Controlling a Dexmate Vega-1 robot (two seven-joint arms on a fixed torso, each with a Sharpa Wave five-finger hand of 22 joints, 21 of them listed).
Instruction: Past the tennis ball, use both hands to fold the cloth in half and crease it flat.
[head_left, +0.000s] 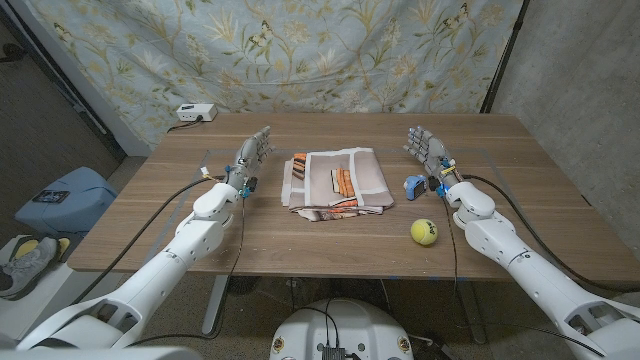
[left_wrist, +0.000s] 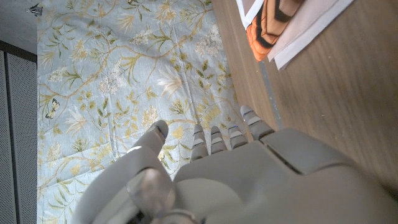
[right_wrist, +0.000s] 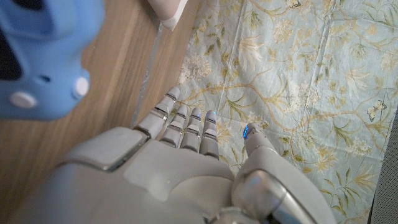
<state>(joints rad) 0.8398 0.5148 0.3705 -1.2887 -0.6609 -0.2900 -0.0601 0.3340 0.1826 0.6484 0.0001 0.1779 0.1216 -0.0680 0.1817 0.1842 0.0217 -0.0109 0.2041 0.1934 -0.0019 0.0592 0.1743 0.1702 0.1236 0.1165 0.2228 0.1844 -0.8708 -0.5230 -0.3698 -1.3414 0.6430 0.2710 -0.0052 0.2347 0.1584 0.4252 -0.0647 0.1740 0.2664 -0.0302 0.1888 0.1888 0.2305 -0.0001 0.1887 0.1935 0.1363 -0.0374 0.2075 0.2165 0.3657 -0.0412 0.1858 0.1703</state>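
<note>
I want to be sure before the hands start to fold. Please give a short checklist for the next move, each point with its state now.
1. Left hand free, fingers apart: ok.
2. Right hand free, fingers apart: ok.
3. Cloth lies between the hands, touched by neither: ok.
4. Cloth lies flat and spread: not ok, its near edge is bunched.
5. Tennis ball off the cloth, nearer the robot: ok.
6. Blue object beside the right hand, clear of its path: cannot tell.
</note>
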